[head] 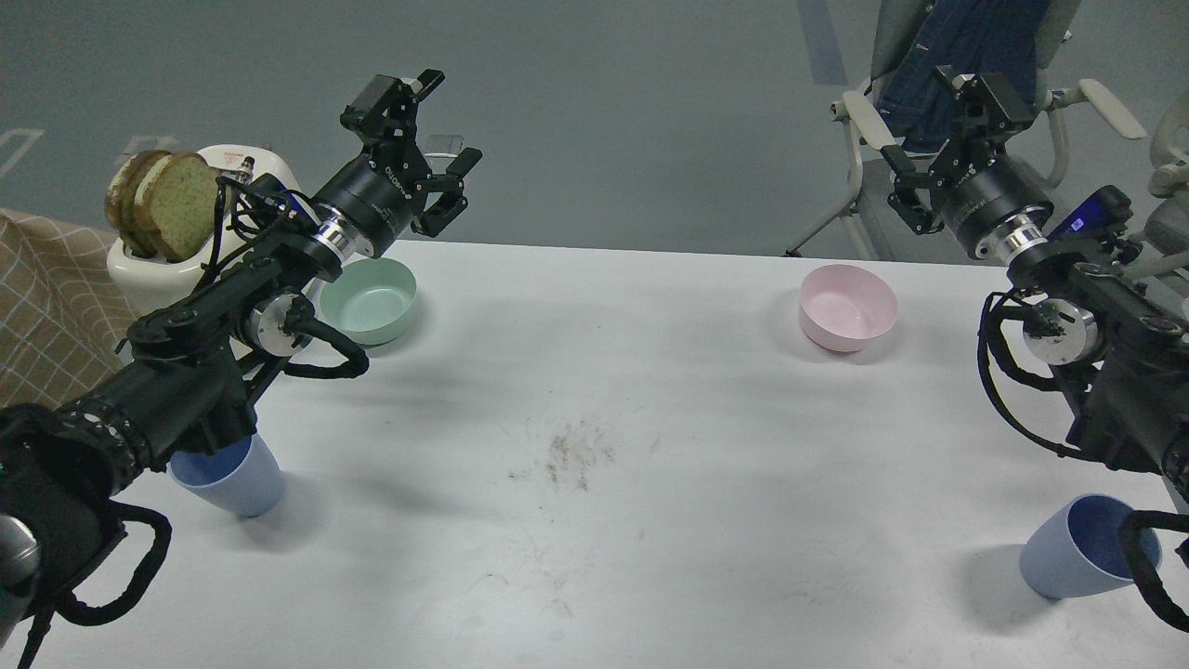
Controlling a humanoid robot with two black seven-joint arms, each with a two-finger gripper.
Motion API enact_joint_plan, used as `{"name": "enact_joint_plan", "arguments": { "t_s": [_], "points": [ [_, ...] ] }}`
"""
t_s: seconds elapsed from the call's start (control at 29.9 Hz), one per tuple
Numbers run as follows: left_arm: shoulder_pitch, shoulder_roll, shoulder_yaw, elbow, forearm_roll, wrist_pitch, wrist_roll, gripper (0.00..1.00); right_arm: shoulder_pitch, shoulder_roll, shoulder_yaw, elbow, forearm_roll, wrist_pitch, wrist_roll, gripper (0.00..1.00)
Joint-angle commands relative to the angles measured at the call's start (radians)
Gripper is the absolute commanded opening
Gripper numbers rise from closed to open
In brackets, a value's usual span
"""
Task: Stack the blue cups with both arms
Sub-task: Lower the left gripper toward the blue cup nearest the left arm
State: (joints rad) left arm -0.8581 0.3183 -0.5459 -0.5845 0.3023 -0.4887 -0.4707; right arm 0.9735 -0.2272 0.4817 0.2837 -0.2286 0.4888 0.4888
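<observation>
You're at the start: nothing is grasped yet. Your left gripper (444, 177), upper left, is spread and empty; the right gripper (915, 190), upper right, is too. The blue cups sit lower left (232, 478) and lower right (1082, 548), well apart. Next, lower each arm to its nearest cup.

The left arm (214, 316) comes in from the lower left and reaches up. Its gripper (444, 153) has the fingers spread apart. The right arm (1087, 316) rises from the right edge; the fingers of its gripper (929, 149) are spread apart too.
</observation>
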Motion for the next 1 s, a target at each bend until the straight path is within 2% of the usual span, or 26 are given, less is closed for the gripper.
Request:
{"name": "enact_joint_plan", "arguments": {
  "t_s": [0.0,0.97],
  "points": [
    [-0.010,0.002,0.003,0.000,0.005,0.000,0.007,0.98,0.001,0.002,0.000,0.000,0.000,0.000,0.000,1.00],
    [-0.021,0.004,0.003,-0.012,0.003,0.000,0.001,0.95,0.011,0.017,-0.002,0.000,-0.001,0.000,0.000,1.00]
  ]
}}
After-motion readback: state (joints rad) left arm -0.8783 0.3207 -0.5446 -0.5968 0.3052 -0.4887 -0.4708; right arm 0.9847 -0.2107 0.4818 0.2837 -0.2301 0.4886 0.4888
